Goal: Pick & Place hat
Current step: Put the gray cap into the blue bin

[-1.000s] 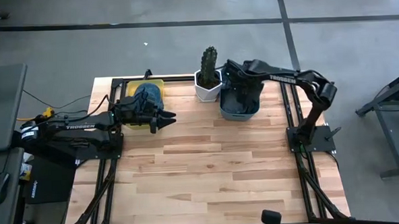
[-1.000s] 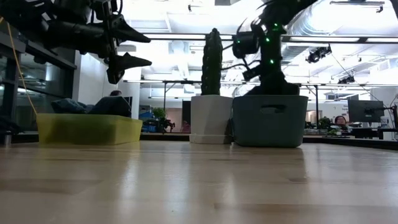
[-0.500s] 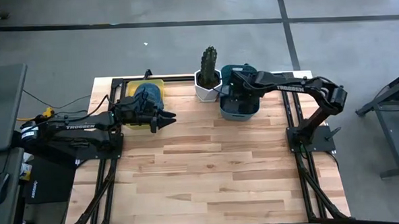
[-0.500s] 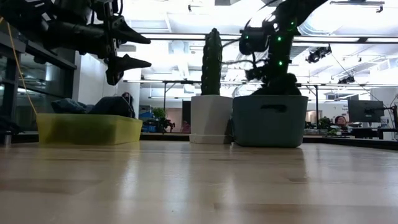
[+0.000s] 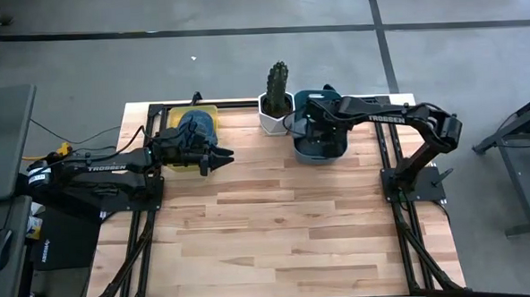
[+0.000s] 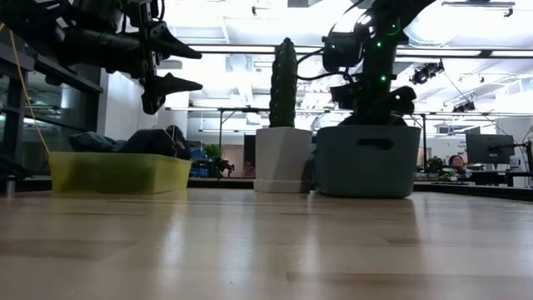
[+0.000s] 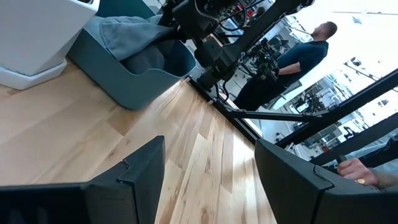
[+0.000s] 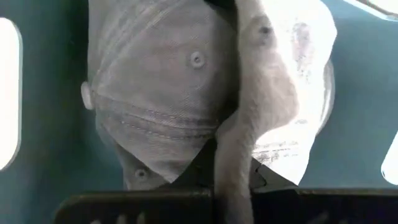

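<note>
A grey hat (image 8: 186, 93) sits inside the teal bin (image 5: 335, 148) at the table's far right, with my right gripper (image 5: 315, 130) shut on it from above. In the low view the bin's wall (image 6: 366, 162) hides the hat and the fingertips. My left gripper (image 5: 222, 157) hangs open and holds nothing, beside the yellow bin (image 5: 178, 163). That bin has a dark blue hat (image 5: 197, 126) lying in it. The left wrist view shows the grey hat (image 7: 134, 37) draped in the teal bin. My right gripper pinches a raised fold of the grey hat's cloth (image 8: 231, 155) between its two fingers, coming steeply from above. The hat spreads out below the fingers inside the teal bin. Whether it rests on the bin's floor I cannot tell.
A cactus in a white pot (image 5: 277, 101) stands between the two bins at the far edge. Black frame rails (image 5: 389, 152) run along the table's sides. The near half of the wooden table (image 5: 278, 237) is bare. A person (image 7: 292, 62) stands beyond the table.
My right gripper has shifted over the teal bin, sunk a little and rolled its wrist. It has stayed shut on the grey hat.
</note>
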`<state>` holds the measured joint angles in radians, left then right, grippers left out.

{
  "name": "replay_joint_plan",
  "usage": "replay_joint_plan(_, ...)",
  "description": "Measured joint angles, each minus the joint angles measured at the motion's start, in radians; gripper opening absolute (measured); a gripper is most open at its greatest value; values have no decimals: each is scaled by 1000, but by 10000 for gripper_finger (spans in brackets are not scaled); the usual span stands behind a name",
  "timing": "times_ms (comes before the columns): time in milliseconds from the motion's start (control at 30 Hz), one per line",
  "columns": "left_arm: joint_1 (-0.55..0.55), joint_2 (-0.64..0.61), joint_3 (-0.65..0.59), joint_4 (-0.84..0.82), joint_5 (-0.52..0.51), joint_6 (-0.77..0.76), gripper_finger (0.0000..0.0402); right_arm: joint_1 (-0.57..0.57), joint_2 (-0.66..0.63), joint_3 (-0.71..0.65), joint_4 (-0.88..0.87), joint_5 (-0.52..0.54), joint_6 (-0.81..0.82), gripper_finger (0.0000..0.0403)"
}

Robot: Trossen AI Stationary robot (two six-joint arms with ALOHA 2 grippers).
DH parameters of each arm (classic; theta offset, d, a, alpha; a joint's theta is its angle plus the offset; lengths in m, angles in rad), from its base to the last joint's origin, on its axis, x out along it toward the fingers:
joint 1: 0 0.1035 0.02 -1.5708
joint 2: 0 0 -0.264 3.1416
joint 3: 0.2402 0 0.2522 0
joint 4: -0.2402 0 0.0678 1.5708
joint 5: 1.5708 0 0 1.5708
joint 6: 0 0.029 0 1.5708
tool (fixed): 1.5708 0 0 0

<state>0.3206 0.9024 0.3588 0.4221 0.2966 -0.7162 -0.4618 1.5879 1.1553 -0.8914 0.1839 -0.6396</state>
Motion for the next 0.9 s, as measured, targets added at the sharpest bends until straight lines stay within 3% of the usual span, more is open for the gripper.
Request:
replay_joint_plan(467,0,0,0,0,5,0,225,0,0,0,-31,-45,-20,19)
replay_joint_plan(900,0,-60,0,-34,-25,28,225,0,0,123,-140,-191,88,137)
